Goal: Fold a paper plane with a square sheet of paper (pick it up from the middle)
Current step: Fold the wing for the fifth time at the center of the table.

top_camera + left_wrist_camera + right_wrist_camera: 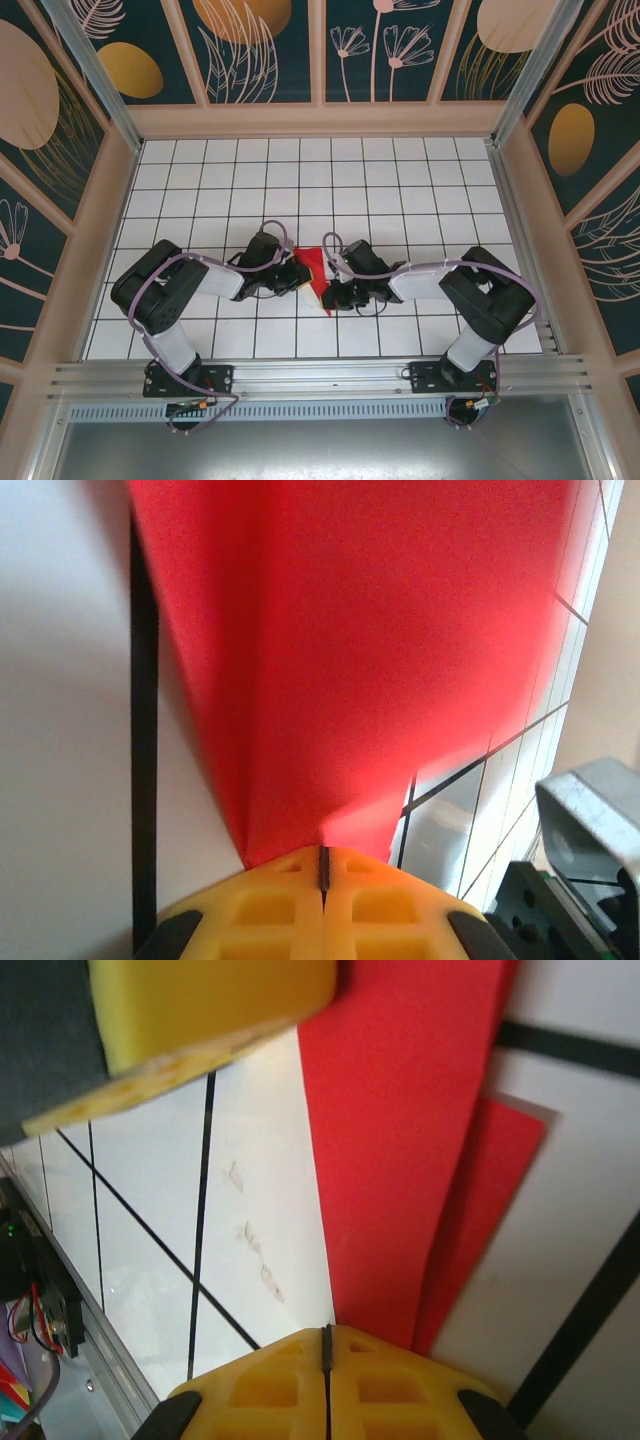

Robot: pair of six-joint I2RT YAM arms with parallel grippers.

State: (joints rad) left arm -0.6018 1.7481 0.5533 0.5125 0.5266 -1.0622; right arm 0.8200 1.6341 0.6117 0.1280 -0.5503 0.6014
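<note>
Yellow left fingers (310,868) sit at the bottom edge of the left wrist view, pressed together along a thin dark seam. The red sheet of paper (360,660) runs straight out of that seam, so they are pinching its narrowed end. From there the sheet fans upward across most of the frame, with the white gridded table (70,730) showing on the left and lower right.

At the bottom of the right wrist view the right fingers (312,1350) are likewise pressed together. The folded sheet (400,1160), in two overlapping layers, tapers down to meet the top of these fingers just right of their seam; I cannot tell whether any of it is caught between them. A yellow pad of the left fingers (200,1010) shows in the upper left of that frame, touching the sheet's upper edge.

From above, the sheet (312,268) lies in the middle of the table (400,180), slightly below the centre of the frame, as a narrow pointed shape with its tip toward the bottom. The left fingers (296,278) touch it from the left and the right fingers (338,291) from the right, both arms bent inward toward each other
</note>
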